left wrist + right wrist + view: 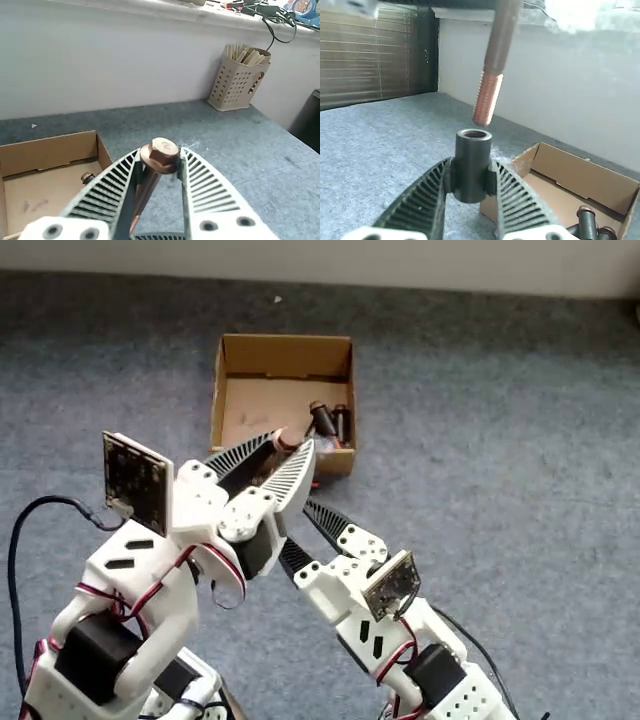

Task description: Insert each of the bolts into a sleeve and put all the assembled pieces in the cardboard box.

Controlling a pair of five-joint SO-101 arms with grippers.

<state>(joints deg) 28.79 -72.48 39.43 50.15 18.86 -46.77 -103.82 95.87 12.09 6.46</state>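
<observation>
Over grey carpet (pixel 500 440), left gripper (pixel 160 154) clamps a copper bolt (pixel 487 97) just above the sleeve (pixel 473 145) (upright) clamped in right gripper (pixel 470 169).

Grey felt tabletop (pixel 520 440), white wall (pixel 100 60), beige holder (pixel 237 82) w/ sticks (pixel 245 54), blinds (pixel 370 55)

Surface: you have a grey carpeted table (pixel 520 440) | on it: an open cardboard box (pixel 285 358) | by wall: a beige perforated holder (pixel 235 87) of wooden sticks (pixel 245 54)
</observation>
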